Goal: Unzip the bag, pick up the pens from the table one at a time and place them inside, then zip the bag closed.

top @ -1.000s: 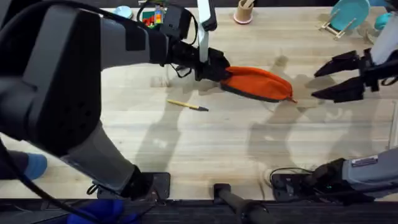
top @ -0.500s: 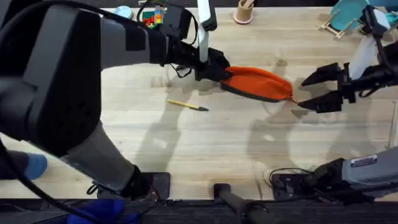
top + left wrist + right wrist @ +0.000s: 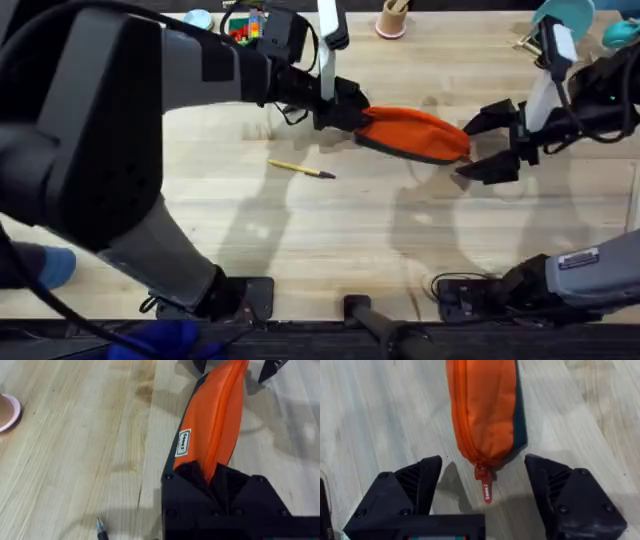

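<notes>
Hands split the work: my left hand (image 3: 345, 112) pinches one end of the soft orange fabric pouch (image 3: 415, 134) above the pale wooden worktop (image 3: 350, 230), anchoring it, while my wide-open, empty right hand (image 3: 482, 142) straddles its red zipper pull (image 3: 486, 491).

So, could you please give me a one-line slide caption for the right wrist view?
Open right gripper straddling the zipper pull at the closed orange bag's end.
</notes>
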You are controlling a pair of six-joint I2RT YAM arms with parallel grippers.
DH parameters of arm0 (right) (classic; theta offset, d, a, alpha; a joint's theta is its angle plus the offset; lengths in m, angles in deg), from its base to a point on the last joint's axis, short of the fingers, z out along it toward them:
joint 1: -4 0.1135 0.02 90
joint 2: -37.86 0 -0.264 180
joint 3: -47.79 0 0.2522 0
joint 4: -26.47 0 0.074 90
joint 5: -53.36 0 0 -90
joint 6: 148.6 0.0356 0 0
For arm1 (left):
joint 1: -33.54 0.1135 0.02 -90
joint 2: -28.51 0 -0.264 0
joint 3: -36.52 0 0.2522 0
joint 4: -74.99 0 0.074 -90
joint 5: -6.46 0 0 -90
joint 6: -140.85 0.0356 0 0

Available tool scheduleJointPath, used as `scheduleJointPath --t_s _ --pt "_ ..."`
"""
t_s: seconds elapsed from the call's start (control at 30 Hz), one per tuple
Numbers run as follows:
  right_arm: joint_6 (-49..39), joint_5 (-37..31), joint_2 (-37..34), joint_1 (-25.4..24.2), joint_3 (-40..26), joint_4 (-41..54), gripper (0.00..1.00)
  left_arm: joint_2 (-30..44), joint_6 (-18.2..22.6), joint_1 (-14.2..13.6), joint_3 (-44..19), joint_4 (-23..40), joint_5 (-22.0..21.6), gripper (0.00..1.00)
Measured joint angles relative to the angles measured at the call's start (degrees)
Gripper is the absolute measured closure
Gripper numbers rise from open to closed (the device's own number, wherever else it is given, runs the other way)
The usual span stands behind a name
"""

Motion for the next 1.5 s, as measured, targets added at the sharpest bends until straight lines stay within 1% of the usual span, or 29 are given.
scheduleJointPath --t_s 0.5,0.57,0.67,0.8,0.93,1.0,1.07,1.13,1.2,1.27,1.33,1.5 --pt "0.17 -0.62 -0.65 0.34 0.07 -0.6 0.006 0.0 0.01 0.0 0.0 -0.01 0.0 0.958" --pt "0.58 -0.98 -0.97 0.34 0.07 -0.61 0.039 0.0 -0.01 0.0 0.0 0.01 0.0 0.958" --pt "1.15 -1.48 -1.1 0.34 0.07 -0.57 0.164 0.0 -0.01 0.0 0.0 -0.01 0.0 0.958" --pt "1.38 -1.75 -1.11 0.34 0.07 -0.55 0.366 0.0 -0.01 0.0 0.0 0.01 0.0 0.958" --pt "1.48 -1.77 -1.11 0.34 0.07 -0.54 0.534 0.0 -0.01 0.0 0.0 -0.01 0.0 0.958" --pt "1.54 -1.86 -1.13 0.34 0.07 -0.55 0.596 0.0 -0.01 0.0 0.0 -0.01 0.0 0.958" --pt "1.74 -2.39 -1.12 0.34 0.07 -0.5 0.682 0.0 -0.01 0.0 0.0 0.0 0.0 0.958" --pt "1.95 -3.05 -1.12 0.34 0.07 -0.34 0.732 0.0 0.0 0.0 0.0 -0.01 0.0 0.958" --pt "2.09 -3.45 -1.12 0.34 0.07 -0.24 0.802 0.0 -0.01 0.0 0.0 0.01 0.0 0.958" --pt "2.27 -3.52 -1.12 0.34 0.07 -0.14 0.936 0.0 0.0 0.0 0.0 -0.01 0.0 0.958" --pt "2.46 -3.52 -1.1 0.34 0.07 -0.13 0.963 0.0 -0.01 0.0 0.0 0.01 0.0 0.958" --pt "2.5 -3.54 -1.1 0.34 0.07 -0.13 0.966 0.0 -0.01 0.0 0.0 -0.01 0.0 0.958"
